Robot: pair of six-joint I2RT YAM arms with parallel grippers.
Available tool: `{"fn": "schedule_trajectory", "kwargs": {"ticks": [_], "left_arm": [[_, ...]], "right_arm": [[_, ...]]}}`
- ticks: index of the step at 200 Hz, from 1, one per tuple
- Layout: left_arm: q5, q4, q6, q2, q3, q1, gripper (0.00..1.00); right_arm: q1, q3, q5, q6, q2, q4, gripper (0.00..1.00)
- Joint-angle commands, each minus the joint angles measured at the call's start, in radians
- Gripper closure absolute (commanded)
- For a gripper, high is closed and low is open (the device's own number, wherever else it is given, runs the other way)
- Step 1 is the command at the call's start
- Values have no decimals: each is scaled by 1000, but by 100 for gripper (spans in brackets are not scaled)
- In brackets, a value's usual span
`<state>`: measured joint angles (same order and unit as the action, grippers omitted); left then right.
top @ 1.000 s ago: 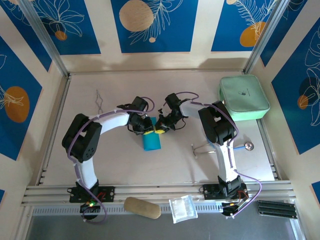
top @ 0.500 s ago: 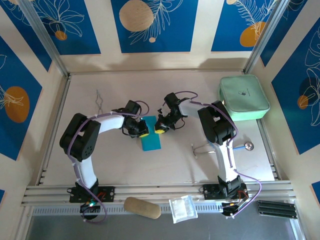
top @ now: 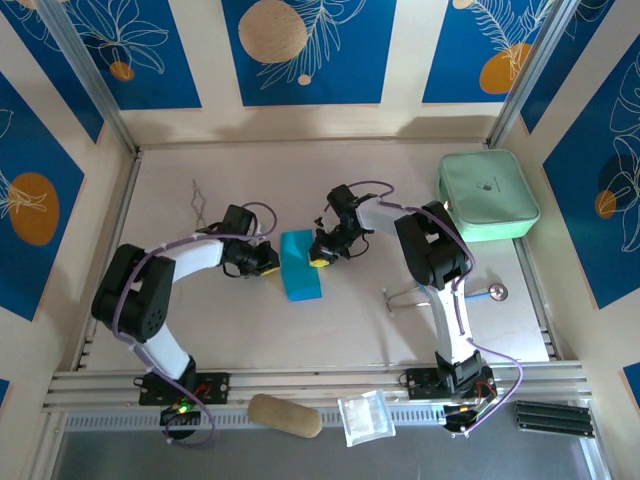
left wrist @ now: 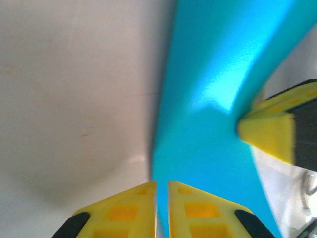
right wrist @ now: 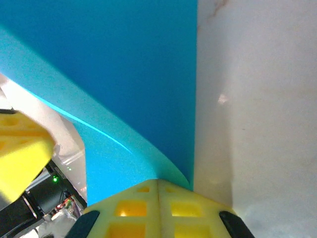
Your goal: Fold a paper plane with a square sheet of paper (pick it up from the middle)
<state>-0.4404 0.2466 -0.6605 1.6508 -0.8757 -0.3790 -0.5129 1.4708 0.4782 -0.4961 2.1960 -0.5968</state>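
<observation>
The square sheet of paper [top: 302, 268] lies mid-table [top: 200, 320] between the two grippers, folded to a narrow teal oblong. Seen from above, its long axis runs from the far side toward the arm bases, the near end leaning slightly right. Both ends look blunt, with no point to either.

The left gripper [top: 269, 264] sits at the sheet's left edge and the right gripper [top: 318, 259] at its right edge about midway along. The mint-green pouch [top: 487, 195] rests well apart at the far right.

From overhead the paper reads as a flat block. The left wrist camera shows it bowed upward instead, a glossy curve rising off the table. There the left jaws stand almost together with a thin slit, and the paper's edge runs down to that slit; I cannot tell whether it is pinched. The right wrist camera shows a raised fold line across the sheet, and the right jaws pressed fully together on the paper's edge
</observation>
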Motion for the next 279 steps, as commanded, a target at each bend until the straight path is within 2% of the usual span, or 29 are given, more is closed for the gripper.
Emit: {"fn": "schedule_trajectory", "kwargs": {"ticks": [1,36,61,109,169,204,223,244,279], "left_arm": [[-52,-58,-64,-49,-3,-23,85],[-88,-178,-166,9,-16,-89,84],[-81,-160,-189,76,-36,-139,84],[-43,-205,-235,119,52,-136,85],[-48,-336,-320,54,261,-103,85],[-47,-303,-375,-60,329,-95,85],[-55,-294,-414,-130,314,-94,85],[-29,-243,-389,-174,223,-94,85],[16,-204,-334,-100,97,-95,85]], "right_arm": [[15,-57,-335,11,131,-99,100],[13,-49,-332,8,137,-103,100],[13,-48,-331,8,139,-105,100],[11,-49,-328,9,142,-102,100],[12,-38,-373,16,158,-131,100],[14,-30,-399,17,163,-143,100],[13,-29,-400,17,164,-144,100],[11,-28,-401,17,166,-145,100],[11,-25,-408,16,168,-147,100]]}}
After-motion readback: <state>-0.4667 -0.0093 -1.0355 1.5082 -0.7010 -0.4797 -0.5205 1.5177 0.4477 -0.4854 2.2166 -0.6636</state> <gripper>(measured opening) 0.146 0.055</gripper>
